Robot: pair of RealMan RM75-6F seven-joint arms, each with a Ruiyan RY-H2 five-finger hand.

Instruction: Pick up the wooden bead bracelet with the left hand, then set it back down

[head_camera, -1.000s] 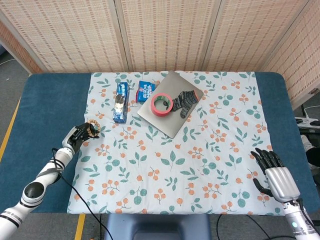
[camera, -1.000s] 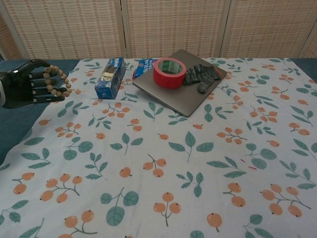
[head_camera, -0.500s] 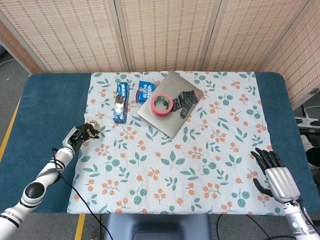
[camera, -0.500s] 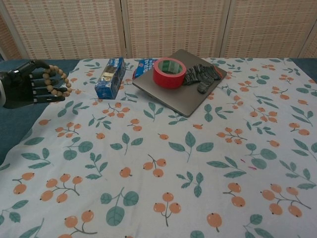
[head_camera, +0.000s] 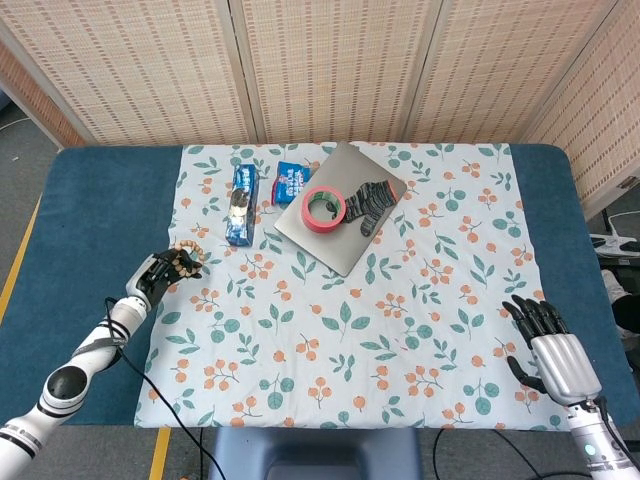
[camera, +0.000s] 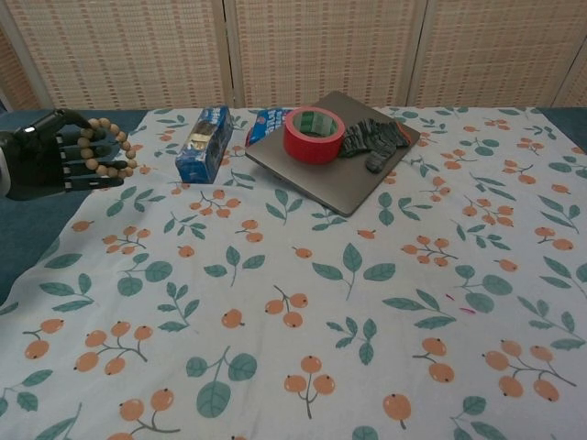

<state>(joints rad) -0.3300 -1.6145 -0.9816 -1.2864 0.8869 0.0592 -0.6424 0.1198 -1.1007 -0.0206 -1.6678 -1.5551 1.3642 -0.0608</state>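
Observation:
My left hand (camera: pixel 50 154) holds the wooden bead bracelet (camera: pixel 106 150) at the left edge of the floral cloth (camera: pixel 303 275), its dark fingers curled through the loop of tan beads. In the head view the left hand (head_camera: pixel 158 272) and the bracelet (head_camera: pixel 185 259) sit near the cloth's left border, just off the blue table. Whether the beads touch the cloth I cannot tell. My right hand (head_camera: pixel 553 347) hovers at the table's near right corner, fingers spread, holding nothing.
A grey laptop (head_camera: pixel 340 208) lies at the back centre with a red tape roll (head_camera: pixel 324 207) and dark gloves (head_camera: pixel 370 201) on it. Two blue packets (head_camera: pixel 240 203) (head_camera: pixel 291 181) lie to its left. The blue table (head_camera: pixel 90 220) shows beyond the cloth.
The left hand with the bracelet has barely moved; the bead loop has settled closer around the fingers. The right hand has not moved.

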